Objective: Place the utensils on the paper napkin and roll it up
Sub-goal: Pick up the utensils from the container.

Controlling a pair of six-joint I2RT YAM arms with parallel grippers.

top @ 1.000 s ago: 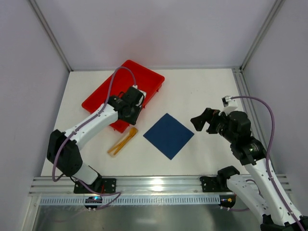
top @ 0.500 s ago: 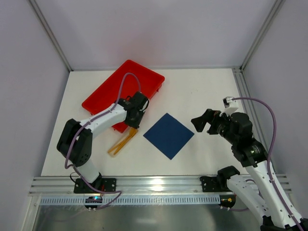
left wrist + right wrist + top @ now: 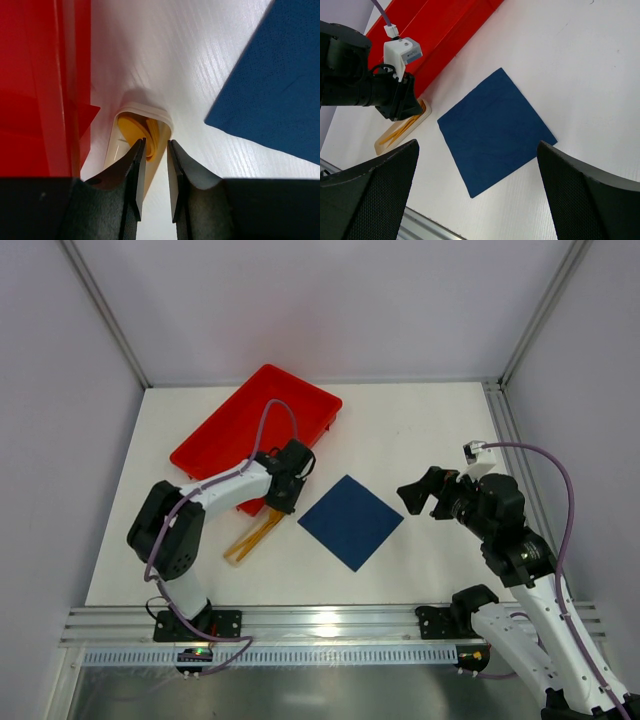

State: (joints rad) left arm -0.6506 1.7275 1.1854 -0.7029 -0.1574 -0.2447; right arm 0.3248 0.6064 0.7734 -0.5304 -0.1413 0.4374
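Orange utensils (image 3: 255,535): in narrow pale open case, desk's (image 3: 440,430) left half, by red tray (image 3: 230,425); apart from navy paper napkin (image 3: 350,521). Left gripper (image 3: 156,145): fingers narrowly parted astride utensil ends, grip unclear. Right gripper (image 3: 477,144): spread wide, empty.

Bright even light, soft shadows; left gripper (image 3: 155,147) blurry, sl. table (image 3: 165,60) sheen

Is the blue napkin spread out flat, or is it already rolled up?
Spread flat. The paper napkin lies as an open square with all corners showing; the utensils lie off it, near the red tray.
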